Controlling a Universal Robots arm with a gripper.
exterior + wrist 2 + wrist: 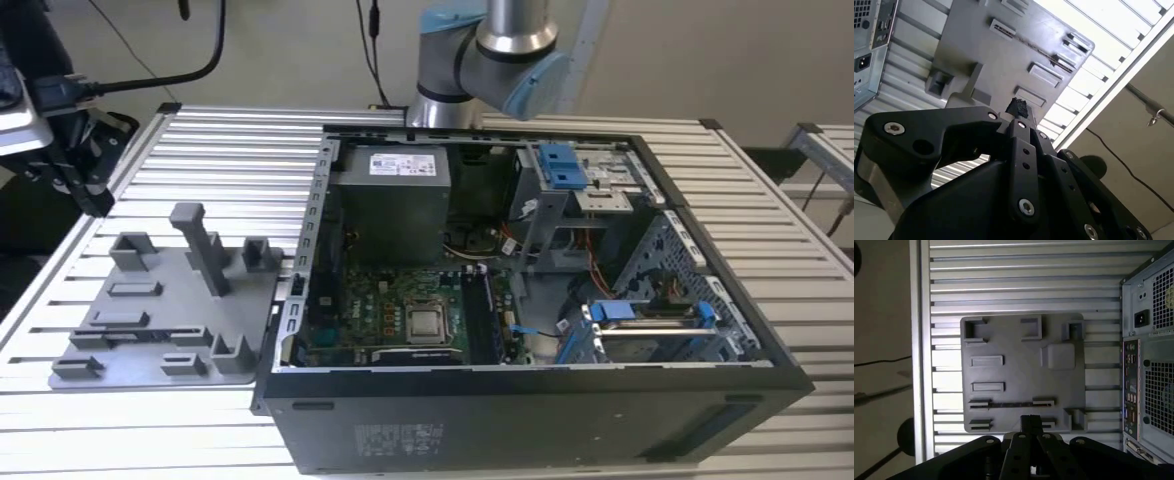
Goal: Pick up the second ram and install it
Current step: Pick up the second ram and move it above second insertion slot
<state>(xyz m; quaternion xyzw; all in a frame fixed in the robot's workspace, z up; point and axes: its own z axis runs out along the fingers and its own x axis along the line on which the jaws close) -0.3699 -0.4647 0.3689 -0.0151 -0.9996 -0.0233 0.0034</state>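
Table: slatted metal, carrying grey holder tray just beside open PC case.
Gripper: hanging over tray's edge, fingers looking pinched together w/ nothing between.
Second ram: prob that thin dark strip lying in tray slot, near gripper tips.

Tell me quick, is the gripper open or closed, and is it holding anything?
Gripper: closed, nothing visible in it, above the grey tray.

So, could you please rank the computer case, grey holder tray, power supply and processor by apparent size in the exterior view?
Largest to smallest:
1. computer case
2. grey holder tray
3. power supply
4. processor
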